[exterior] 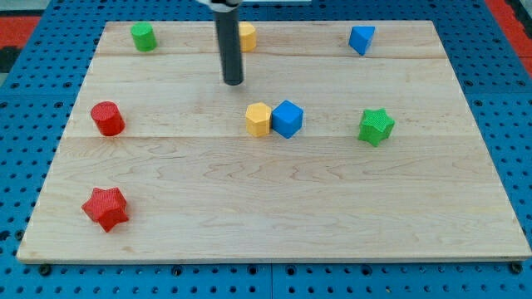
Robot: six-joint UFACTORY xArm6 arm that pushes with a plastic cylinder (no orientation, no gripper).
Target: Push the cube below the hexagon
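my tip (233, 82), a bare rod end effector grasping nothing, stands on the worktop (274, 208). the blue cube (288, 119) lies toward the view's bottom right of it, touching the yellow hexagon (258, 120) on that block's right.

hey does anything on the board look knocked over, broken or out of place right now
Nothing stands out. All blocks sit flat and whole on the wooden board. The blue cube touches the yellow hexagon; my tip is above them, apart.
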